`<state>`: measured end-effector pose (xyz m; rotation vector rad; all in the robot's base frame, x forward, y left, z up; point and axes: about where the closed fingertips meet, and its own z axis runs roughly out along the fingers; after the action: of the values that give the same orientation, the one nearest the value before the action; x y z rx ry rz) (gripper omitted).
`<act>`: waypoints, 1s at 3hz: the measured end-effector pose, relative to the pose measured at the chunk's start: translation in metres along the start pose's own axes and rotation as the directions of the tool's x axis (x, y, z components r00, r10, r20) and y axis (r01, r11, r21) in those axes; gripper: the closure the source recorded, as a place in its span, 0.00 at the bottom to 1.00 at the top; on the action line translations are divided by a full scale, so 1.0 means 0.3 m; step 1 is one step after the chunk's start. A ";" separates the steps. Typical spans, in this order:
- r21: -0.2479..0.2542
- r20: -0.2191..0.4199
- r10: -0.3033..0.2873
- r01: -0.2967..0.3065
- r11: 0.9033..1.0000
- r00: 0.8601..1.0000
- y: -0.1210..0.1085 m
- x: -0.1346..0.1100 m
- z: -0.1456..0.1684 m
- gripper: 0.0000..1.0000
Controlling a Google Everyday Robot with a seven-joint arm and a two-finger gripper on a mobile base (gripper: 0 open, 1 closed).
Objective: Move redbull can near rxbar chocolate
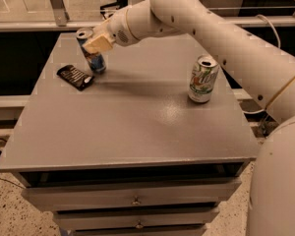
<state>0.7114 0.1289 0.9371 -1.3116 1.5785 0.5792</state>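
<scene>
The redbull can (pixel 93 57), slim, blue and silver, stands tilted at the far left of the grey table (pixel 132 122), its base touching or just above the surface. My gripper (pixel 96 42) is around the can's upper part, its pale fingers (pixel 99 44) covering the can's middle. The rxbar chocolate (pixel 74 77), a flat dark wrapper with white text, lies just left of and in front of the can, close to its base.
A wider white-and-green soda can (pixel 202 79) stands at the right side of the table. My white arm (pixel 226 38) reaches in from the right above it. Drawers sit under the table front. A rail runs behind the far edge.
</scene>
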 end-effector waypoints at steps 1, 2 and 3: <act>-0.011 0.029 0.014 -0.014 1.000 0.999 0.002 -0.040 -0.017 1.00; -0.011 0.029 0.014 -0.014 1.000 0.999 0.002 -0.040 -0.017 1.00; -0.022 0.021 0.034 -0.033 0.999 0.999 0.012 -0.021 -0.006 1.00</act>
<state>0.7070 0.1315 0.9425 -1.2931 1.5832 0.6305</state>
